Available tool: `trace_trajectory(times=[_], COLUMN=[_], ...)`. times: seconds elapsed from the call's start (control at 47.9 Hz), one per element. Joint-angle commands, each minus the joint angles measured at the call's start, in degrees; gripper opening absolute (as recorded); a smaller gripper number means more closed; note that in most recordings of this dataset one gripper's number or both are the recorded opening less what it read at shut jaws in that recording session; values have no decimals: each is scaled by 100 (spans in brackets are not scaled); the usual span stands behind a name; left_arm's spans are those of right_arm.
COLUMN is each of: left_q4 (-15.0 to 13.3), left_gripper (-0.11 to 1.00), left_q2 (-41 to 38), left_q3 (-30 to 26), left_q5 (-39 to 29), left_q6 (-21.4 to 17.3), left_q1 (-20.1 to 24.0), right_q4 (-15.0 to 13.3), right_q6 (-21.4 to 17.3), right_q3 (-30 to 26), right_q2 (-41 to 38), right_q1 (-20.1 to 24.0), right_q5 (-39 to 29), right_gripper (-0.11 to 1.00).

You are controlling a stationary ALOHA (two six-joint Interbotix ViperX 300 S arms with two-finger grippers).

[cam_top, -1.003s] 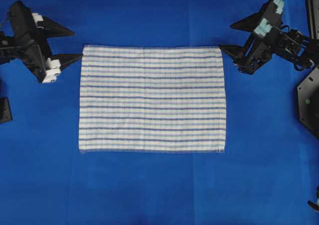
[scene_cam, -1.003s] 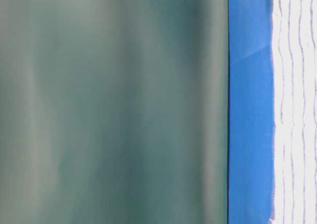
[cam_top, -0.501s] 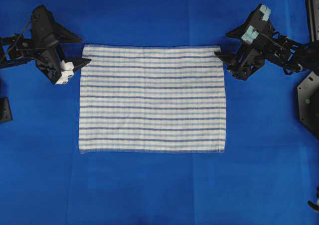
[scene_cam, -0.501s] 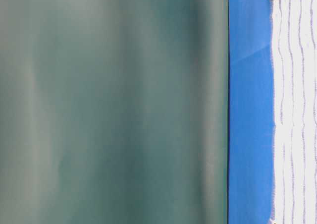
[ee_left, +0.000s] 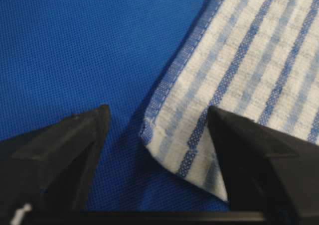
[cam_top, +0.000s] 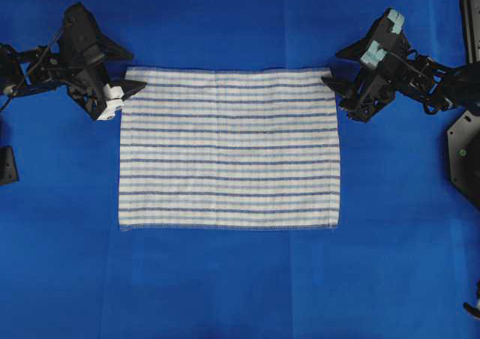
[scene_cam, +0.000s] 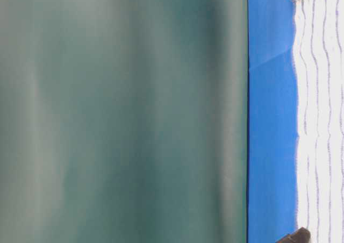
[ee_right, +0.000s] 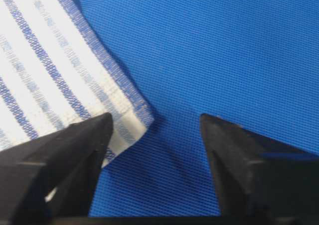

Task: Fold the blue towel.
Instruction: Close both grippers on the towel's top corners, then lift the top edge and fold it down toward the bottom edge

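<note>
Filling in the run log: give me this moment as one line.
stage: pre-grasp | blue towel: flat, unfolded | left pincer: open, straddling far-left corner | right pincer: open, straddling far-right corner | held: nothing

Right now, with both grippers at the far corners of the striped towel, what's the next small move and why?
Probably close both grippers. In the wrist views the left gripper and the right gripper each stand open astride a corner of the blue towel, one finger on the cloth, one on the blue sheet. The towel lies flat and unfolded, so pinching comes before lifting.
</note>
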State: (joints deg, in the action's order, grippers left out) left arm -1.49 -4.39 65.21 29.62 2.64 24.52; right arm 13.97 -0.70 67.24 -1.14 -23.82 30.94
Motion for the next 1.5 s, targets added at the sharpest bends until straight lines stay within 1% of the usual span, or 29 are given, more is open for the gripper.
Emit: trace_trajectory(times=[0.0,0.104,0.167,0.209,0.251,0.272,0.334,0.564,0.731,0.94,1.17,1.337,1.483], left_q4=[-9,-9,-9,-9,0,-9,-9,-9,-9,-9,-9,-9,-9], left_gripper=[62,32,16,7,2,2,2,2,2,2,2,2,2], left_q2=[18,26,35,44,35,44,53,413,932,1731,2479,2619,2610], left_q3=[0,18,9,0,-9,-9,-18,-35,-44,-79,-35,18,18], left_q5=[-167,-202,-202,-202,-202,-202,-202,-299,-729,-1345,-1775,-1846,-1846], left_q6=[18,18,18,18,18,18,18,18,18,9,-9,9,35], left_q1=[9,-18,-44,-62,-88,-105,-185,-431,-598,-835,-1046,-1178,-1415], right_q4=[18,18,18,18,0,0,18,18,18,18,0,18,114], right_q6=[9,9,9,9,9,9,9,9,9,9,9,9,0], right_q3=[-70,-70,-70,-70,-79,-70,-79,-105,-79,-62,-35,26,35], right_q2=[35,35,35,35,35,35,35,167,580,1301,2101,2461,2487], right_q1=[79,211,246,255,255,255,255,255,255,290,536,773,958], right_q5=[53,123,158,176,176,185,185,167,88,-378,-861,-1028,-1090], right_gripper=[51,25,12,6,1,-1,-3,-3,-3,-3,-3,-3,-3])
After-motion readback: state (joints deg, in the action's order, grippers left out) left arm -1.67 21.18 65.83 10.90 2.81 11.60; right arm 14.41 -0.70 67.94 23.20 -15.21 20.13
